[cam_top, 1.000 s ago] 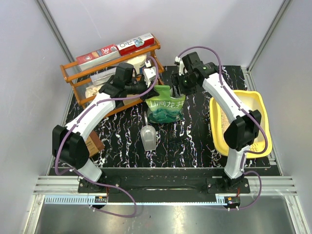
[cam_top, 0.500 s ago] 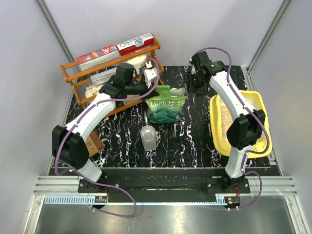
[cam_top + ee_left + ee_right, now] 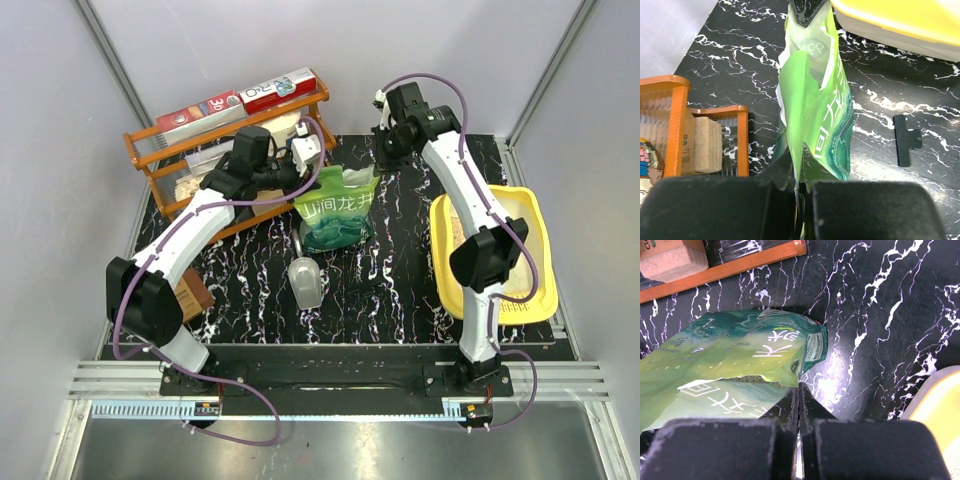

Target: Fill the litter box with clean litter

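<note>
Centrally, crinkly glossy green pouch [image 3: 338,210] in tight pinch of left gripper [image 3: 801,185] and right gripper [image 3: 799,412], opposite edges.

Left gripper [image 3: 801,187] at the bottom edge, jaws pinched together on the near edge of the green pouch [image 3: 815,115]. The pouch is seen edge-on and runs up the frame to a black pointed tip [image 3: 807,11] that touches its far end. Yellow litter box [image 3: 900,20] in the top right corner, orange rack [image 3: 677,100] on the left with a tan block [image 3: 705,145] inside, and a small flat black piece [image 3: 907,145] lies on the black marbled table [image 3: 740,60] right of the pouch.
</note>
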Controlling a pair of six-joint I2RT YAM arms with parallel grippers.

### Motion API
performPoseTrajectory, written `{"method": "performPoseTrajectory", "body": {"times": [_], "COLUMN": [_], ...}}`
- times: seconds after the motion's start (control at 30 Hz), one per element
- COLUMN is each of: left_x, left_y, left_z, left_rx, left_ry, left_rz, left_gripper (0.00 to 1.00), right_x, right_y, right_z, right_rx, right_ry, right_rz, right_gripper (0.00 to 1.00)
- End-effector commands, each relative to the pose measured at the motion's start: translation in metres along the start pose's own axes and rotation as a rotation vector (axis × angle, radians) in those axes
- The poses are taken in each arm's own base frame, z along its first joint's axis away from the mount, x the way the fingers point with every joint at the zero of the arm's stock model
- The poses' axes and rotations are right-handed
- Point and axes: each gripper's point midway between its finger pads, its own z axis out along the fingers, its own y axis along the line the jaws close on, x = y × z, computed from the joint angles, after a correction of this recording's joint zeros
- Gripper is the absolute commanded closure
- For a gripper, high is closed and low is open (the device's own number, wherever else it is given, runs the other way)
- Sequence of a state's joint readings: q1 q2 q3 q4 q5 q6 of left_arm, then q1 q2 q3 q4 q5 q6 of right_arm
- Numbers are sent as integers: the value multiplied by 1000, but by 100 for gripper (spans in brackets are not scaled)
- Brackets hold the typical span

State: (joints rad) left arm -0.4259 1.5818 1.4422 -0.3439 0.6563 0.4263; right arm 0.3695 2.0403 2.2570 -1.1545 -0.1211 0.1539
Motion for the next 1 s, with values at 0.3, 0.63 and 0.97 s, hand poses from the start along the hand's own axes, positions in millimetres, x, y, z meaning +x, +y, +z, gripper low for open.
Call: {"method": "performPoseTrajectory", "body": {"times": [0.3,0.63,0.97], "left_x": [-102,-97,-93], "left_y": [38,14,4], "left_z": [-25,-9,-9], "left_rx": [-97,-28,-25], "left_ry": [-249,-252,-232], "left_rz": [252,221,240], "left_gripper": [100,100,100], "right_x": [-42,4,7], "right_y": [-24,0,1], "right_z": [-20,1,15], "right_rx": [130,7,133], "right_ry": [-75,87,101], "right_rz": [-314,-233,-350], "right_gripper": [100,64,42]}}
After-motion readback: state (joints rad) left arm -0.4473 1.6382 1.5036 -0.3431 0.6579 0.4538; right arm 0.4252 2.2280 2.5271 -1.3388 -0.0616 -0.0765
